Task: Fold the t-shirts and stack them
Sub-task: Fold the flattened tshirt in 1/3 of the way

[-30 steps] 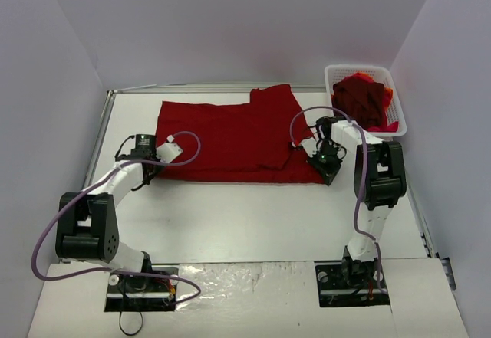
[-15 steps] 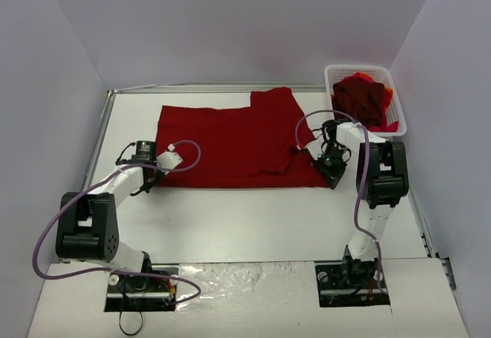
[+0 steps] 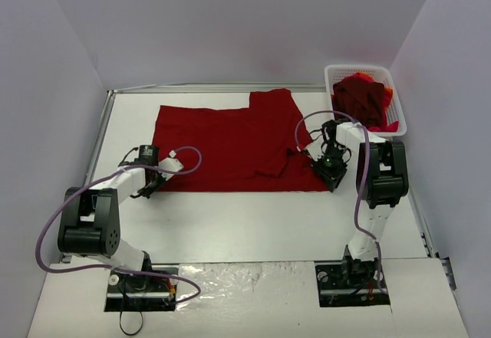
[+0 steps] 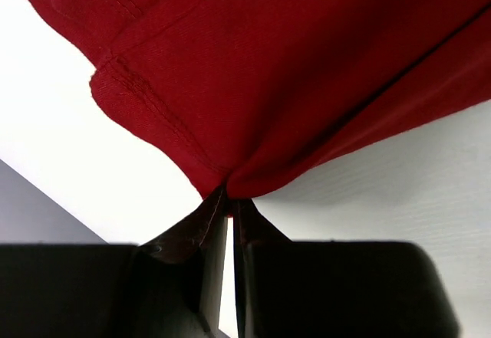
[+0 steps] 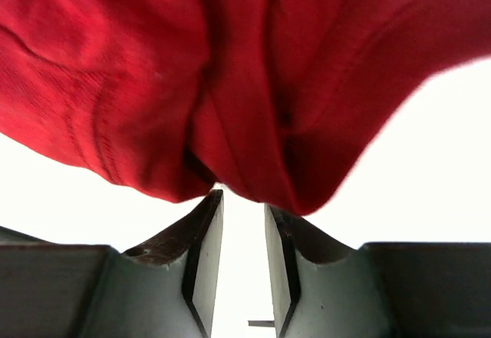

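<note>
A dark red t-shirt (image 3: 230, 142) lies spread flat across the middle of the table. My left gripper (image 3: 156, 185) sits at its near left corner. In the left wrist view the left gripper (image 4: 229, 200) is shut on a pinch of the t-shirt's (image 4: 307, 62) hemmed edge. My right gripper (image 3: 330, 171) is at the near right corner. In the right wrist view the right gripper (image 5: 242, 200) is open, with bare table showing through the gap. A bunched fold of the t-shirt (image 5: 230, 70) lies just beyond its tips, not gripped.
A white mesh basket (image 3: 337, 71) stands at the back right, holding more dark red and red-orange t-shirts (image 3: 364, 99). Grey walls close in the table on the left, back and right. A metal rail (image 3: 100, 135) runs along the left edge.
Both grippers drew the t-shirt's near edge toward the arm bases, flattening it. The right gripper's jaws have parted and let go of the cloth.
</note>
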Robot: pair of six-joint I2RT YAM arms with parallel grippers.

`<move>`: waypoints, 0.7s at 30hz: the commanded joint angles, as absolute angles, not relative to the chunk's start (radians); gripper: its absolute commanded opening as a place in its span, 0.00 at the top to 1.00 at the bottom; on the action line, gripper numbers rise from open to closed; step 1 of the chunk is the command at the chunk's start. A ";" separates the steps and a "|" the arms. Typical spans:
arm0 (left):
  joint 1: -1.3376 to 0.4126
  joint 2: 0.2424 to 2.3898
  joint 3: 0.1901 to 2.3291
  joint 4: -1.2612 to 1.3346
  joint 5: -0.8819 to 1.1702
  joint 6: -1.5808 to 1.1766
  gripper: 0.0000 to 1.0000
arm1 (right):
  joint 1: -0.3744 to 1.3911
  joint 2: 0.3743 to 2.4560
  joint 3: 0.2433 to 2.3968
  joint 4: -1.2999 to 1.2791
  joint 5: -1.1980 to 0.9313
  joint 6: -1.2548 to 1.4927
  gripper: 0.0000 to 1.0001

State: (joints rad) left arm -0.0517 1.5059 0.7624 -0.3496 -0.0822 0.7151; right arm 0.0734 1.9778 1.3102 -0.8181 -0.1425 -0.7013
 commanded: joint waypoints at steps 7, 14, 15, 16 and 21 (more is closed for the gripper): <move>-0.052 1.434 0.865 -0.530 -0.100 0.707 0.77 | 0.089 1.888 1.370 -0.991 -0.172 -0.735 0.66; -0.058 1.313 0.956 -0.637 -0.083 0.706 0.61 | 0.092 1.804 1.466 -1.107 -0.201 -0.769 0.63; -0.057 1.304 0.974 -0.644 -0.080 0.704 0.60 | 0.094 1.795 1.501 -1.118 -0.202 -0.770 0.62; -0.057 1.293 0.985 -0.656 -0.077 0.695 0.59 | 0.095 1.789 1.520 -1.140 -0.207 -0.772 0.62; -0.057 1.269 1.032 -0.625 -0.051 0.605 0.56 | 0.138 1.761 1.597 -1.100 -0.241 -0.735 0.68</move>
